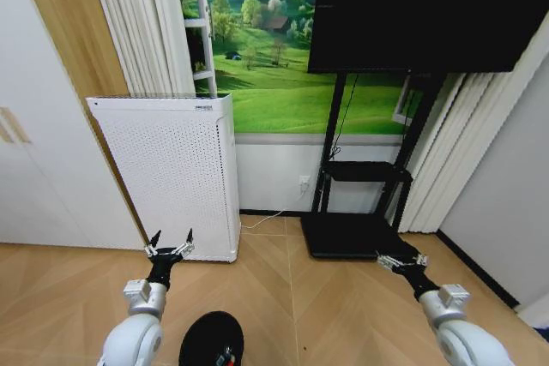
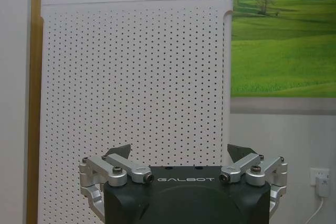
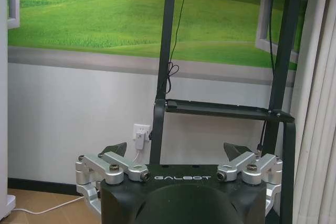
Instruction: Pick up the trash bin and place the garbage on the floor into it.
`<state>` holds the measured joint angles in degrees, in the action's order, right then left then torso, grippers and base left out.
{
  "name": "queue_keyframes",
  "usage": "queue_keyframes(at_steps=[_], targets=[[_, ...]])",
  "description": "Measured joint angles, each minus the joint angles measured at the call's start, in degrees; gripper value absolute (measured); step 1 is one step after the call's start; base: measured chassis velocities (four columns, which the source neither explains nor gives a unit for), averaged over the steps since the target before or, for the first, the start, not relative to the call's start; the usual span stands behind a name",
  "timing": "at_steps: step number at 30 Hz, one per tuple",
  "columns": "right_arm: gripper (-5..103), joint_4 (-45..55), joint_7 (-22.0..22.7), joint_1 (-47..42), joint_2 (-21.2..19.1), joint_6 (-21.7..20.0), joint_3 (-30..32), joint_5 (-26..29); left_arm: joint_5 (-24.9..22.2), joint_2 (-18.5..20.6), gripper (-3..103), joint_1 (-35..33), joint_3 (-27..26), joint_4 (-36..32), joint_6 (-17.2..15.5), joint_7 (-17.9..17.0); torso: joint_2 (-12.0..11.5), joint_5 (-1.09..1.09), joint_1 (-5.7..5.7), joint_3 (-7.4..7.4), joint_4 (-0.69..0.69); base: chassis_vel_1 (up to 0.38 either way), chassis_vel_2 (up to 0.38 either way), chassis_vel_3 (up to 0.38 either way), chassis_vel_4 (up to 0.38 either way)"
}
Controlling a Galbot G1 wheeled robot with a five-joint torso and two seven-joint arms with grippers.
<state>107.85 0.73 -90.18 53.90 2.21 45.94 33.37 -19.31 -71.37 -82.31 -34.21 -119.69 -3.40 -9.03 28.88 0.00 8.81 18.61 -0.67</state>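
Observation:
The trash bin (image 1: pixel 208 336), black and round, stands on the wooden floor at the bottom of the head view, between my two arms. A small red-and-white piece of garbage (image 1: pixel 226 358) shows at the bin's near side; I cannot tell whether it lies in the bin or beside it. My left gripper (image 1: pixel 170 246) (image 2: pixel 181 153) hangs open above and beyond the bin, facing the white appliance, with nothing between its fingers. Further right, my right gripper (image 1: pixel 397 259) (image 3: pixel 177 150) is open too, empty, facing the black stand.
A tall white perforated appliance (image 1: pixel 171 173) stands against the wall ahead on the left. A black screen stand (image 1: pixel 360 233) with a flat base sits ahead on the right, and a cable runs from a wall socket (image 1: pixel 304 183). Bare wooden floor (image 1: pixel 326 315) lies between.

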Motion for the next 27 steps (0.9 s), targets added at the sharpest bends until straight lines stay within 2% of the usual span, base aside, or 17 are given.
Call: queue_keyframes(at_steps=[27], targets=[[100, 0.0, 0.0, 0.0, 0.0, 0.0, 0.0, 0.0, 0.0, 0.0, 100, 0.0, 0.0, 0.0, 0.0, 0.0, 6.79, 0.0, 2.61, 4.17, 0.0, 0.0, 0.0, 0.0, 0.0]])
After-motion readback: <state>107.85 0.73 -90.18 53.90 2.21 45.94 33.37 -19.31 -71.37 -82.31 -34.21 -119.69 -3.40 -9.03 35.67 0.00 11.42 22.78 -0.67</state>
